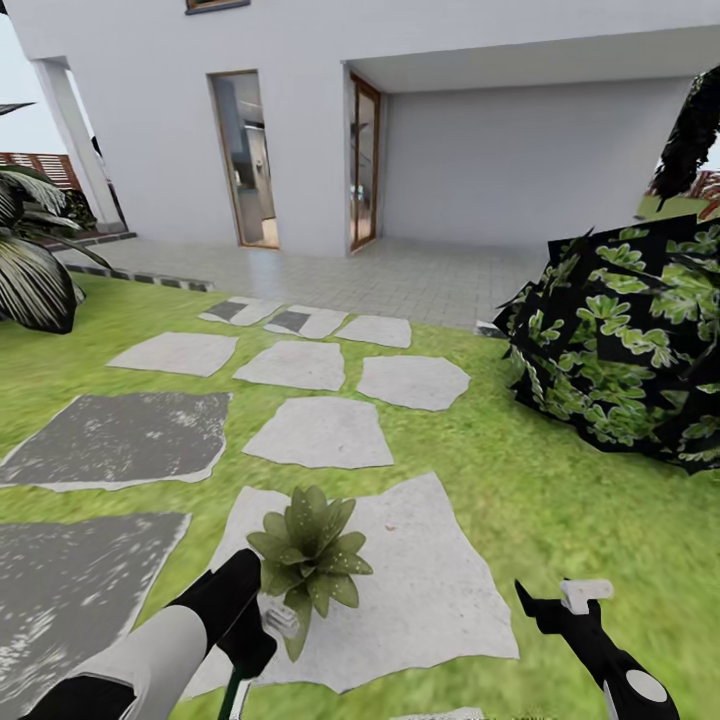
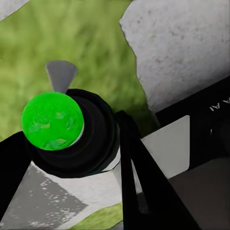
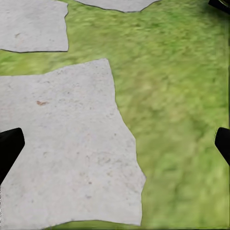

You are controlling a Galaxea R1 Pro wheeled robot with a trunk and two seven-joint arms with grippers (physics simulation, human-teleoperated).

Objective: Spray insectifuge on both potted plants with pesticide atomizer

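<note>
Pesticide atomizer (image 1: 279, 618) is sitting in the left tool (image 1: 255, 640), just off the near left edge of the pale stepping stone (image 1: 430, 600), with its dark green body hanging below the gripper. In the left wrist view the tool's black fingers (image 2: 136, 167) are pressing on either side of the bottle's round dark body (image 2: 96, 139), which is showing a bright green end and a small grey nozzle, so the tool is clamping the atomizer.

I am judging the bottle to be light, stiff plastic with smooth and rather slippery sides. The straight body below the trigger head is looking like the right place to hold it, leaving the trigger and nozzle free. A hold too near the head could be blocking the spray or letting the bottle swing.

The plant is standing on the stone near its left edge, a low rosette of soft, easily bent leaves, close to touching the left tool.

Further right, the right tool (image 1: 560, 598) is hovering over the lawn (image 1: 560, 500) by the stone's right edge. In its wrist view the fingertips (image 3: 9, 148) are sitting well apart with nothing between them.

A white label on the bottle is partly facing the head camera. A few pale letters are showing on a black robot part (image 2: 218, 103) in the left wrist view, too cropped to read.
</note>
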